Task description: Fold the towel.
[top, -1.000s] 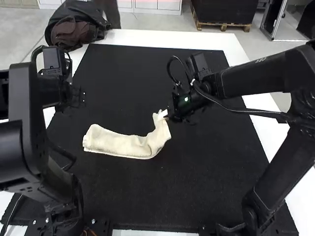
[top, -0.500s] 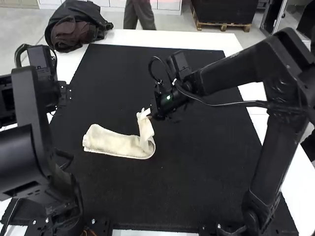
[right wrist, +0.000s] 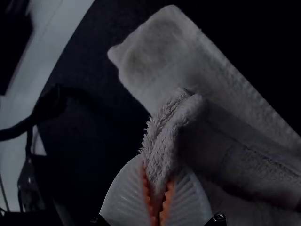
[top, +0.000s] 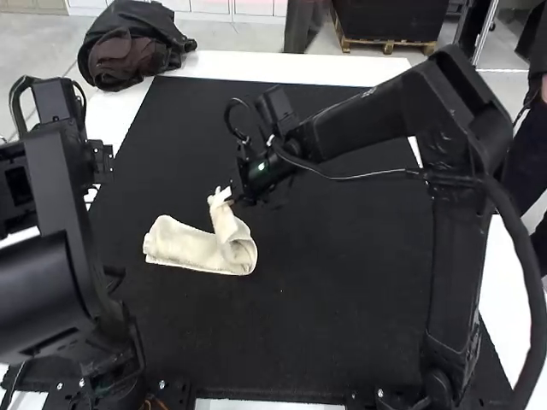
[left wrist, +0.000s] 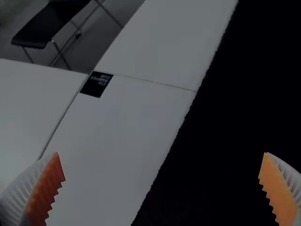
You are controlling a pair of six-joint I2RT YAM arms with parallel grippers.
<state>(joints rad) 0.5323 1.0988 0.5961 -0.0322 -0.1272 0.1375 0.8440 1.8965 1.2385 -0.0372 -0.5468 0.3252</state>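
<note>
Since the earlier frame, the towel's (top: pixel 184 249) held end has moved left over its own lying part, drawn along by the right tool (top: pixel 229 198), and the left arm (top: pixel 73 239) has shifted a little outward to the left. The right tool is closed on that end, its orange pads (right wrist: pixel 167 200) pinching the fuzzy edge in the right wrist view. From the grip the cloth comes down to a rounded bend at the right, then runs back left as a narrow strip lying down, with a blunt, rounded end. So the towel is doubled back only in part, its held end raised.

It sits left of the middle of a black mat (top: pixel 342 325), which covers much of a white desk (top: pixel 231 64). Its long axis runs mostly left to right, slanting slightly nearer at the bend; the held end points away from the arm bases. At the desk's far left corner is a dark bag (top: pixel 141 51). The left tool (top: pixel 98 161) is at the mat's left side, its fingers wide apart. A dark chair (left wrist: pixel 49 23) stands beside the desk, and a small black label (left wrist: pixel 96 85) with pale print is on the white top.
</note>
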